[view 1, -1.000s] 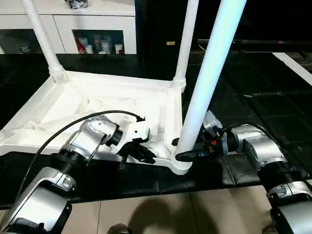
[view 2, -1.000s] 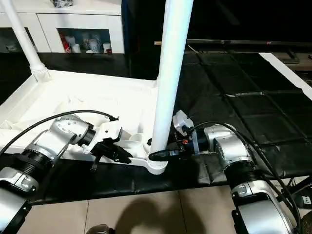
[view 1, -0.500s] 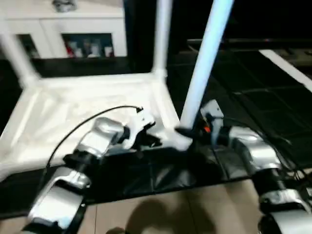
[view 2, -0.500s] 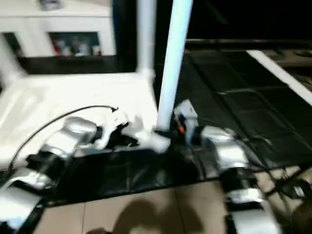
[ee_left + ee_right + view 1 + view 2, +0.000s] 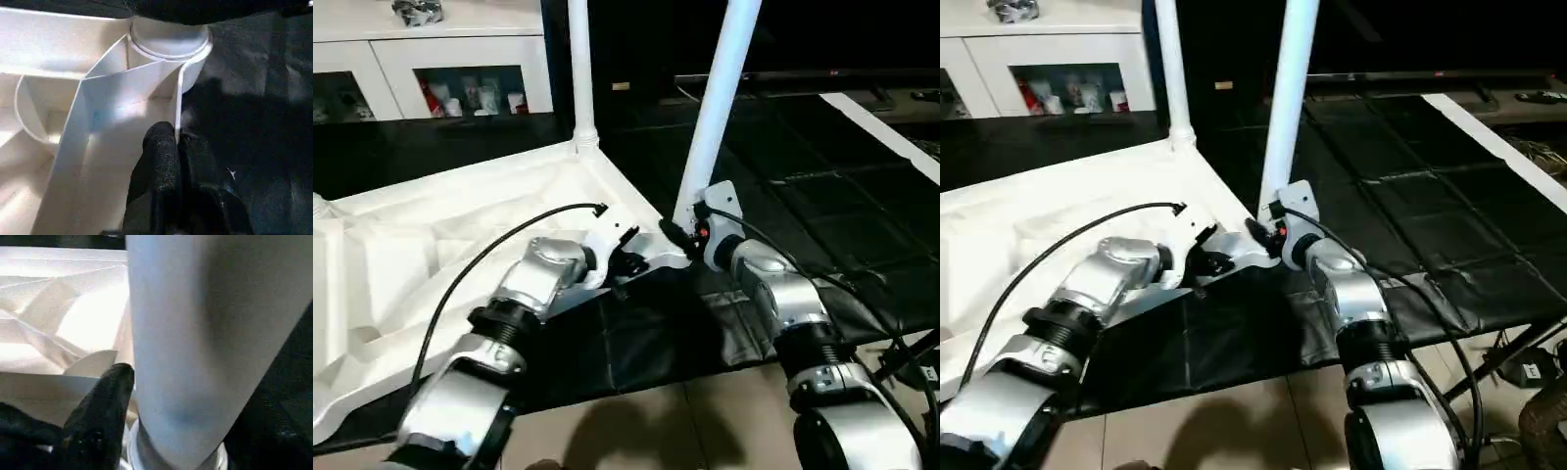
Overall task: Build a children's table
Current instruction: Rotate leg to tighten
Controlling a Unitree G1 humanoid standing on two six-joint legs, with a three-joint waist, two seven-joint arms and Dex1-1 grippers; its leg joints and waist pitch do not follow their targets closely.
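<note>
We see the children's table (image 5: 460, 220) upside down — left gripper (image 5: 177, 142) clenched on its frame wall beside the corner leg (image 5: 717, 93), right gripper (image 5: 677, 238) nearly shut beside that leg's base.

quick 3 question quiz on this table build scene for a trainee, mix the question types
1. True or false: the children's table lies upside down with its legs pointing up.
2. What does the left pincer pinch? A) a leg B) the thin rim wall of the frame C) a cable
3. Fill in: the right pincer is at the base of the near corner ____.

Key: 1 true. 2 B, shut on the wall just below the corner socket. 3 leg; one black finger lies against it.
</note>
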